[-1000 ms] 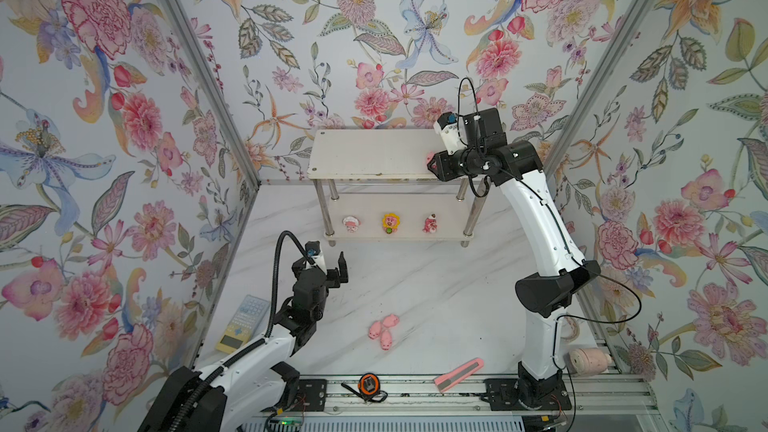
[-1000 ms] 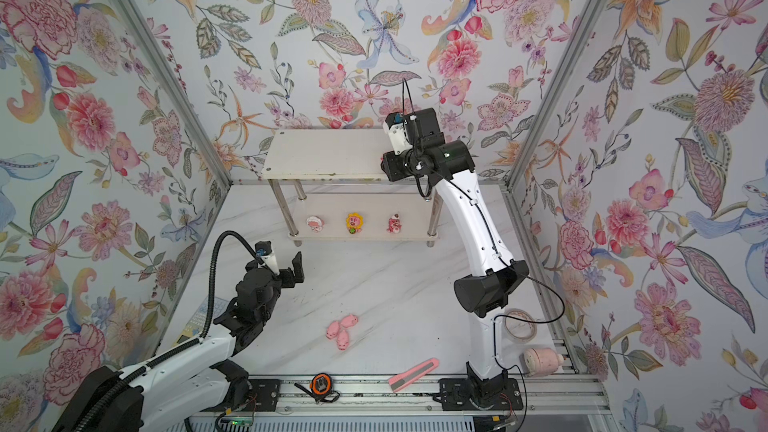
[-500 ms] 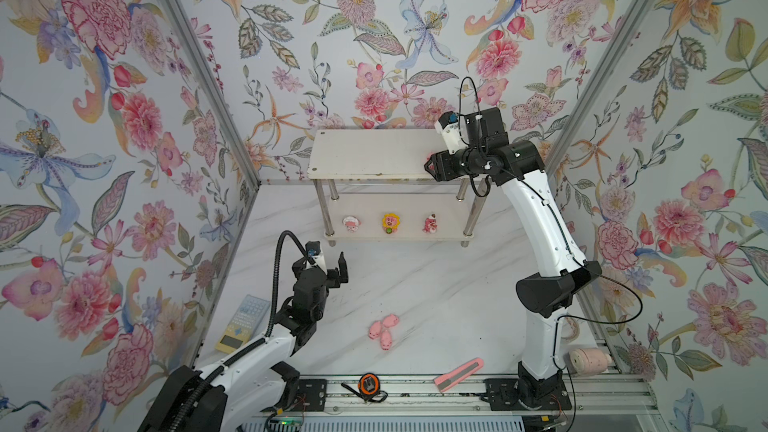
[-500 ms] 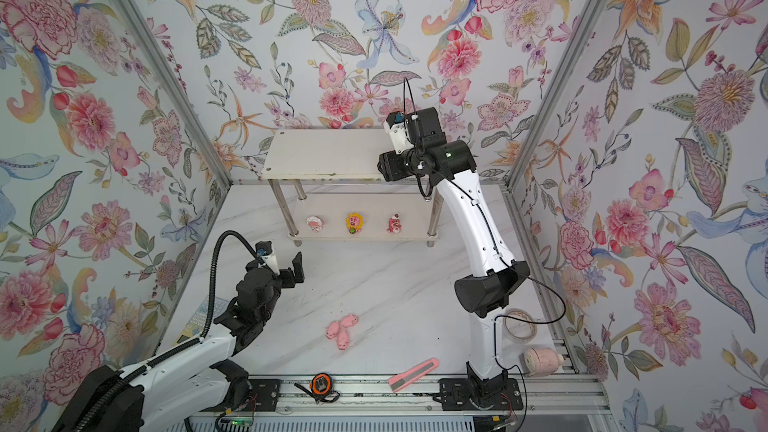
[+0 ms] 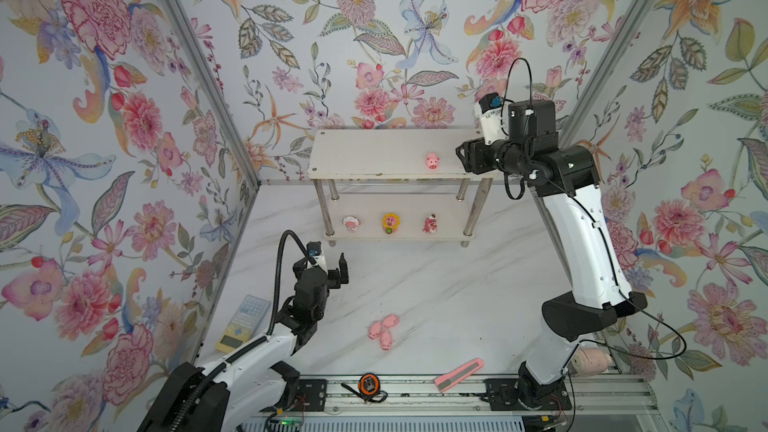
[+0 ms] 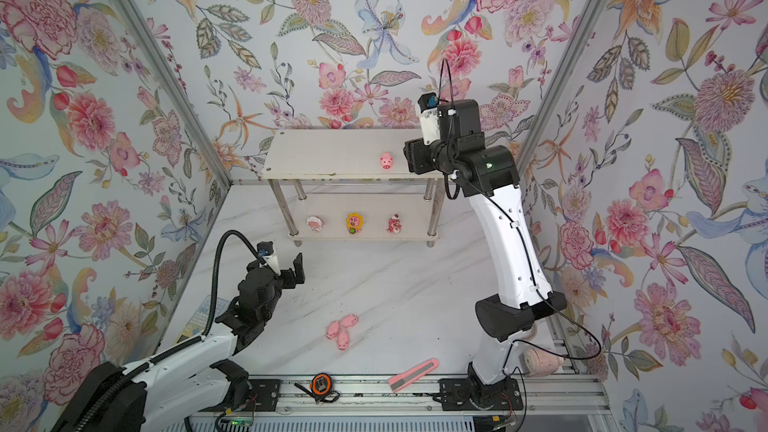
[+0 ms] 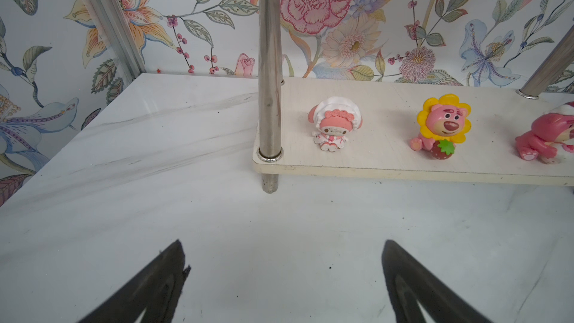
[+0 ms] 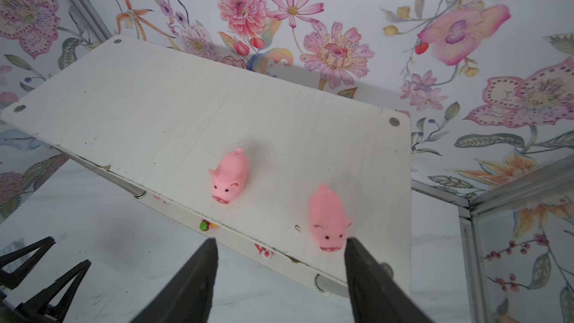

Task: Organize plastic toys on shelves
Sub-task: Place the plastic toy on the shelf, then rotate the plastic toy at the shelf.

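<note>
The shelves (image 5: pixel 374 155) stand against the back wall. My right gripper (image 8: pixel 281 240) is open at the right end of the top board (image 8: pixel 155 104), holding nothing. Two pink pigs stand on that board: one (image 8: pixel 327 217) right beside a fingertip, another (image 8: pixel 230 178) further in. Both top views show only one pig (image 5: pixel 432 160) (image 6: pixel 386 160) there, left of the right gripper (image 5: pixel 463 155). On the lower board (image 7: pixel 372 156) are a whitish figurine (image 7: pixel 334 125), a yellow-flower one (image 7: pixel 442 125) and a red-pink one (image 7: pixel 546 138). Three pigs (image 5: pixel 383 331) lie clustered on the table. My left gripper (image 7: pixel 282 242) (image 5: pixel 332 272) hovers open and empty before the lower board.
An orange-black tape measure (image 5: pixel 368 384) and a pink-and-grey bar (image 5: pixel 459 374) lie by the front rail. A calculator-like pad (image 5: pixel 243 322) lies at the left wall beside the left arm. A pink roll (image 5: pixel 592 359) lies behind the right arm's base. Chrome legs (image 7: pixel 269 73) carry the boards.
My right gripper has drawn back a little toward the shelf's right end with its jaws wider apart, and the pig on the top board now shows fully. The left arm has not moved.
</note>
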`<state>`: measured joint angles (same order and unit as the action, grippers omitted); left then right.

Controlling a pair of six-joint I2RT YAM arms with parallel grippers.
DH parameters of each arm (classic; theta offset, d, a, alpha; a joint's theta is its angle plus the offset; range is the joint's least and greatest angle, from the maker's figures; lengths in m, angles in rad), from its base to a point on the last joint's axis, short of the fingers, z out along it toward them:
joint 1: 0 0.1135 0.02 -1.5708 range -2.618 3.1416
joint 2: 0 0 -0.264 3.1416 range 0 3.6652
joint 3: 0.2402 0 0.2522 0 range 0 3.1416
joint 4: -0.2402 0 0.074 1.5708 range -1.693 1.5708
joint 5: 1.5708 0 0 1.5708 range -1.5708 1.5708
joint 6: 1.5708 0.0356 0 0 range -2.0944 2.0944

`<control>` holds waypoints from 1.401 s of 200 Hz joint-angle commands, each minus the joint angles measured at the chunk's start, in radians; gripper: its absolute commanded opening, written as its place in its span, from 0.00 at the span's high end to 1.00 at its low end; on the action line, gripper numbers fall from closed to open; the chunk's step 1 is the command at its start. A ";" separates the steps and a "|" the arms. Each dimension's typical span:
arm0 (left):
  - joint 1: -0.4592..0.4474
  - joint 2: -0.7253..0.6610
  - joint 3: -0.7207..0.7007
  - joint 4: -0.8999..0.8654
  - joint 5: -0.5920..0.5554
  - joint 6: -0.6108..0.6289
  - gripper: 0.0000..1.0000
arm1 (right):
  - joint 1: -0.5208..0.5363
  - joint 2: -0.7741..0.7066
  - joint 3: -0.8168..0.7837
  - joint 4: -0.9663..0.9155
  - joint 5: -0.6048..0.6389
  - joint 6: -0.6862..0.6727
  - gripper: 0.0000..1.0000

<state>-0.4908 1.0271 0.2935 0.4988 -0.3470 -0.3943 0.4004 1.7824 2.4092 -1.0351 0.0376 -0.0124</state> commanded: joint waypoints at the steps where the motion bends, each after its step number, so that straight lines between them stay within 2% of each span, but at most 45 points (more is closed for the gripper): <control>1: 0.011 -0.015 0.013 0.003 -0.007 -0.011 0.01 | -0.034 0.009 -0.064 0.037 0.043 0.007 0.32; 52: 0.011 -0.015 0.012 0.002 -0.009 -0.009 0.01 | -0.073 0.036 -0.099 0.060 -0.014 0.035 0.29; 87: 0.011 -0.014 0.009 0.003 -0.013 -0.010 0.01 | -0.077 0.067 -0.100 0.065 -0.040 0.062 0.31; 129: 0.010 -0.015 0.007 0.007 -0.014 -0.010 0.01 | -0.077 0.096 -0.121 0.082 -0.003 0.113 0.32; 158: 0.010 -0.019 0.004 0.006 -0.019 -0.006 0.01 | -0.077 0.074 -0.187 0.143 0.045 0.159 0.39; 181: 0.011 -0.021 0.000 0.004 -0.018 -0.006 0.01 | -0.077 0.048 -0.252 0.206 0.099 0.199 0.48; 205: 0.011 -0.025 -0.002 0.006 -0.020 -0.005 0.01 | -0.077 0.024 -0.299 0.242 0.122 0.226 0.51; 246: 0.010 -0.024 0.003 0.006 -0.020 -0.003 0.01 | -0.071 -0.010 -0.352 0.279 0.113 0.250 0.51; 280: 0.011 -0.022 0.011 0.002 -0.011 -0.003 0.01 | -0.062 -0.019 -0.344 0.279 0.094 0.247 0.43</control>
<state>-0.4908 1.0130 0.2935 0.4984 -0.3473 -0.3939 0.3279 1.7855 2.0773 -0.7345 0.1364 0.2157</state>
